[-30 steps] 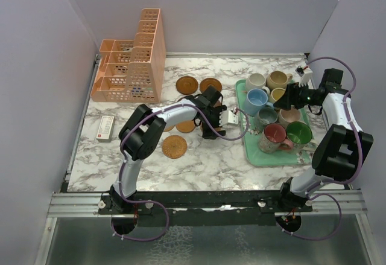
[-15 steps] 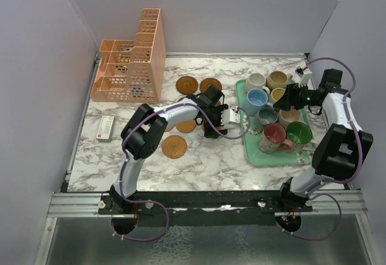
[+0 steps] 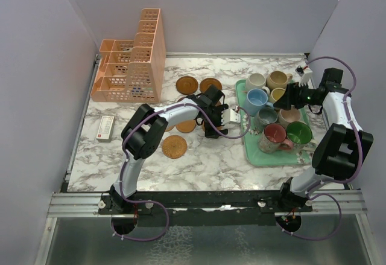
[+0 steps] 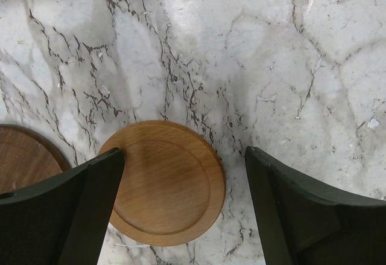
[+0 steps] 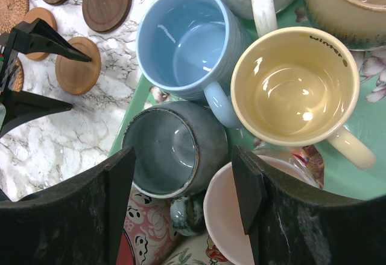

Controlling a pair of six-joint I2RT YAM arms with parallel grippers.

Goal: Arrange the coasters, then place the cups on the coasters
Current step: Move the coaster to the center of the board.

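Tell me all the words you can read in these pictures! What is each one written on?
"winter": printed in dark letters on the rim of the yellow mug, seen in the right wrist view.
The small white box in the top view has some print on it, but it is too small to read.
I can read no other words, numbers or signs.

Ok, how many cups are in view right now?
8, all on the green tray: cream cup and tan cup at the far end, then blue cup and yellow cup, grey cup and pink cup, red cup and green cup nearest.
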